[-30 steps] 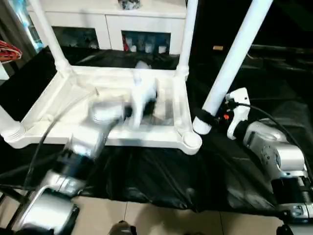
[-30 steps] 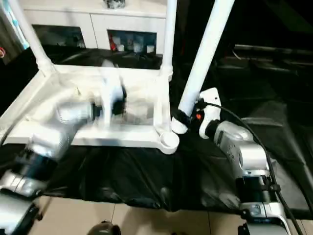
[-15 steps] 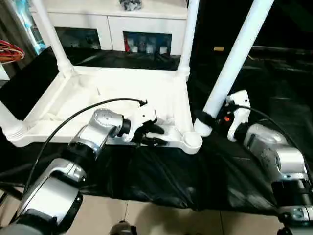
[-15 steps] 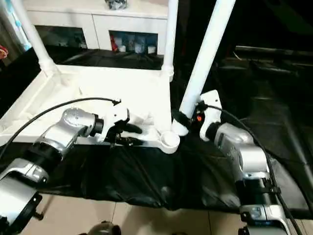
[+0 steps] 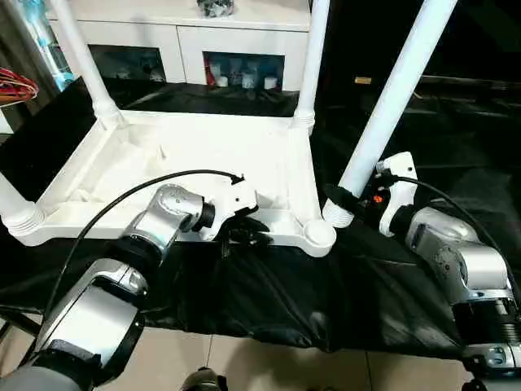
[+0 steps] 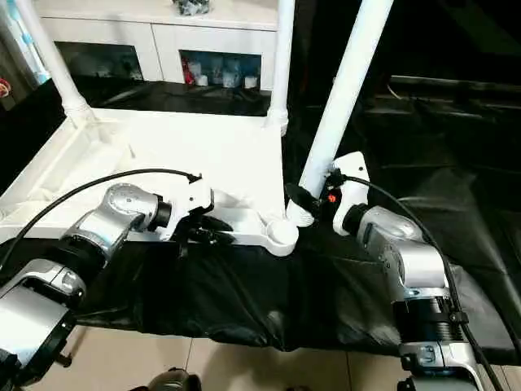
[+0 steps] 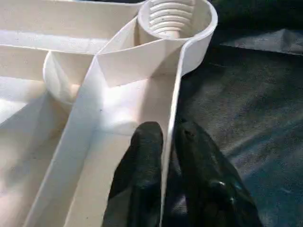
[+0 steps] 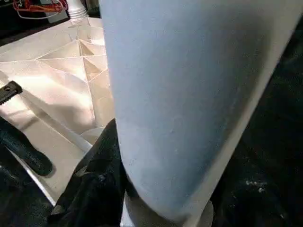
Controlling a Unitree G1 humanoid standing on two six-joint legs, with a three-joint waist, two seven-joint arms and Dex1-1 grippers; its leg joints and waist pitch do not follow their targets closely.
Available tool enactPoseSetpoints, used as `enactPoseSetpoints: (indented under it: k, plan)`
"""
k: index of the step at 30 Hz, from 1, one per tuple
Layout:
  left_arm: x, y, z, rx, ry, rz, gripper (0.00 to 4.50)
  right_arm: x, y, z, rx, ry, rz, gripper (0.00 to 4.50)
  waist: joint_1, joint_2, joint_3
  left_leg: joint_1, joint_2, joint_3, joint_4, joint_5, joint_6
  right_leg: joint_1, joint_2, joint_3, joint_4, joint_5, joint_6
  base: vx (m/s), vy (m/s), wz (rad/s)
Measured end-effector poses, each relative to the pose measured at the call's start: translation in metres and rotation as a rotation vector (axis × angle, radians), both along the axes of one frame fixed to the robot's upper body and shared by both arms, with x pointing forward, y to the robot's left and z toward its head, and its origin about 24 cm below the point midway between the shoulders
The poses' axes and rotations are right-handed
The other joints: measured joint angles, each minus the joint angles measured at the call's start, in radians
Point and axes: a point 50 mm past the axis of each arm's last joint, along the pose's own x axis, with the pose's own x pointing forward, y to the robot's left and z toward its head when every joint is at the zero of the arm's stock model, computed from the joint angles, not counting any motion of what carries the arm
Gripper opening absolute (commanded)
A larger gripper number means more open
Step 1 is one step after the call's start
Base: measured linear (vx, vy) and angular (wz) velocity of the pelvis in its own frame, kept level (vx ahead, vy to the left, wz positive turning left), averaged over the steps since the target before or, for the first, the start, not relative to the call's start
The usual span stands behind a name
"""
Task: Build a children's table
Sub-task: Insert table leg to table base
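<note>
Black cloth (image 5: 269,293), right claw (image 6: 303,199) hidden behind leg (image 5: 383,106), top cropped

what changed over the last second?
The left gripper swung from over the upturned table top down to its near rim and closed on it, one finger each side. The right gripper stayed clamped on the loose leg beside the empty corner socket; the three fitted legs are unchanged.

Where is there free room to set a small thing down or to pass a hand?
The middle of the upturned table top, between its far legs, is bare. The black sheet between the two arms is free too. It is crowded at the near right corner socket: the left gripper clamps the rim, and the right gripper holds the loose leg.
</note>
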Motion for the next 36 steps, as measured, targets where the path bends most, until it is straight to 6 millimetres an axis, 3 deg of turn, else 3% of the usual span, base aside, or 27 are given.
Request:
enactPoseSetpoints:
  k: [9, 21, 36]
  plan:
    - [0.0, -0.006, 0.001, -0.005, 0.012, -0.006, 0.0, -0.007, -0.002, 0.004, -0.008, 0.021, 0.093, 1.91, -0.001, 0.0, 0.0, -0.001, 0.0, 0.0, 0.0, 0.0, 0.0, -0.001, 0.0, 0.0, -0.001, 0.0, 0.0, 0.0, 0.0, 0.0]
    - [-0.013, -0.026, -0.008, -0.054, -0.015, 0.089, 0.0, -0.011, -0.004, 0.0, -0.032, 0.042, 0.143, 1.91, -0.005, 0.001, -0.001, 0.007, 0.0, 0.0, -0.001, 0.0, 0.0, 0.005, 0.0, 0.0, -0.001, -0.004, 0.006, 0.0, 0.0, 0.0]
    - [-0.028, -0.032, -0.008, -0.048, 0.011, 0.127, 0.0, -0.008, -0.002, -0.007, -0.027, 0.073, 0.179, 1.91, -0.012, 0.001, -0.001, 0.011, 0.0, 0.0, -0.003, 0.0, 0.0, 0.009, 0.0, 0.0, -0.002, -0.004, 0.007, 0.0, 0.0, 0.0]
